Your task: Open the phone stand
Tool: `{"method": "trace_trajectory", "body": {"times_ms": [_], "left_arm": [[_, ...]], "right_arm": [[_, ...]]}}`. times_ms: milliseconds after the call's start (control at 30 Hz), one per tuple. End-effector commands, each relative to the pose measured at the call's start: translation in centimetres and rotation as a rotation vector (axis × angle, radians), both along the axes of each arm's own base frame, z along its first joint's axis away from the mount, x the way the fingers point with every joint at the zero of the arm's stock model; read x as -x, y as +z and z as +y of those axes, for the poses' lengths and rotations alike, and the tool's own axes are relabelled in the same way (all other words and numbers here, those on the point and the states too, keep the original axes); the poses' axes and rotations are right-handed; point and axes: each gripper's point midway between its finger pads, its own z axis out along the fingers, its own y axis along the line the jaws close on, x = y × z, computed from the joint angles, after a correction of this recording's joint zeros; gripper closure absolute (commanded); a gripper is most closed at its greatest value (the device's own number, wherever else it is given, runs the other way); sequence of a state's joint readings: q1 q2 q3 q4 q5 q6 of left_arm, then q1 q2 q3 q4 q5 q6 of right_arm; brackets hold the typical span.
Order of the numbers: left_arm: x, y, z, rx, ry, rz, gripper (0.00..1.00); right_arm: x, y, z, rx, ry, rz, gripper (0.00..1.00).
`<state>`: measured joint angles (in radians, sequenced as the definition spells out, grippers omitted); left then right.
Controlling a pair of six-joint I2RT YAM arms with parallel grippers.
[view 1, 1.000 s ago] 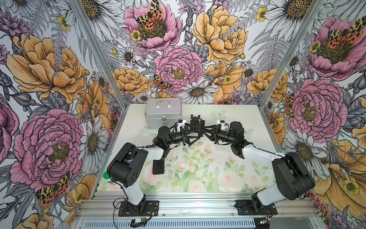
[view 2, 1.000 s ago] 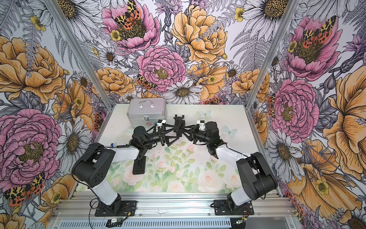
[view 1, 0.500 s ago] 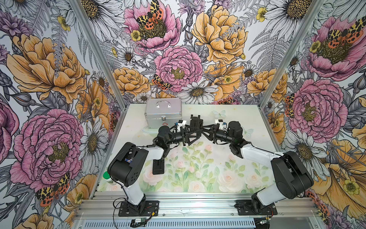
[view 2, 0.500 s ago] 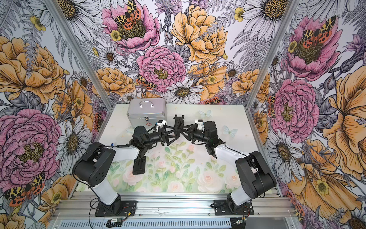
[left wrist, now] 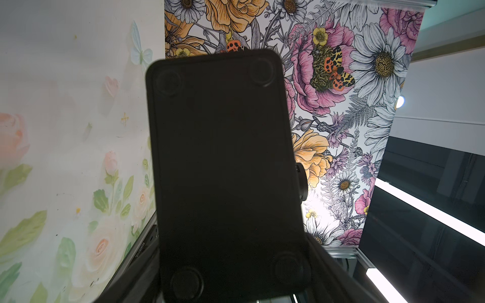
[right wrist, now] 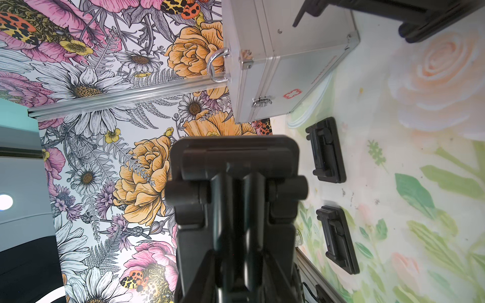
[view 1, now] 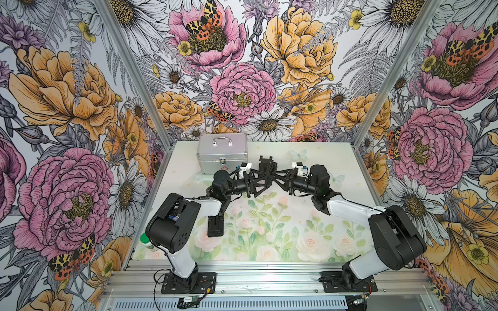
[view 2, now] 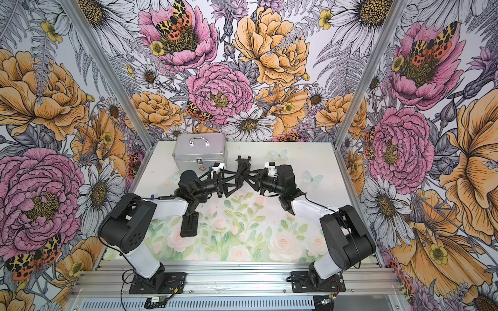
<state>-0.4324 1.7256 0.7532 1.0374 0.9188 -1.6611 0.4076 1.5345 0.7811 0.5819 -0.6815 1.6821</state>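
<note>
Stand point(view 1: 267, 164) hangs off the desk point(view 1: 310, 237): left fingers point(view 1: 260, 177) clamp its base point(left wrist: 223, 157), right fingers point(view 1: 283, 179) pinch the opposite end.

i see bright, even light in both top views; up close, the phone stand point(left wrist: 223, 170) reads as soft, featureless black.

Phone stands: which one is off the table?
The raised stand, held between left gripper and right gripper; the two folded stands lie flat on the mat.
</note>
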Motion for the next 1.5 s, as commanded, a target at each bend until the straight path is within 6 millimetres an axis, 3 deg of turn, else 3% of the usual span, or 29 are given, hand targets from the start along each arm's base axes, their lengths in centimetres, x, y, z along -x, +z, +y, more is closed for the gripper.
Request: {"method": "trace_trajectory", "body": {"times_ms": [0, 233, 867, 1467], "left_arm": [[-1.5, 1.3, 2.3, 0.016, 0.083, -0.076, 0.36], [-2.1, 1.4, 3.6, 0.015, 0.105, -0.075, 0.37], [-0.3, 2.8, 2.2, 0.037, 0.062, -0.088, 0.39], [1.1, 2.8, 2.0, 0.039, 0.055, -0.087, 0.41]], "right_arm": [[0.0, 0.8, 0.2, -0.009, 0.016, -0.023, 1.00], [-0.2, 0.8, -0.1, -0.008, 0.009, -0.019, 1.00], [-2.1, 1.3, 2.1, -0.009, 0.029, -0.037, 1.00], [-2.4, 1.1, 2.3, -0.007, 0.036, -0.037, 1.00]]}}
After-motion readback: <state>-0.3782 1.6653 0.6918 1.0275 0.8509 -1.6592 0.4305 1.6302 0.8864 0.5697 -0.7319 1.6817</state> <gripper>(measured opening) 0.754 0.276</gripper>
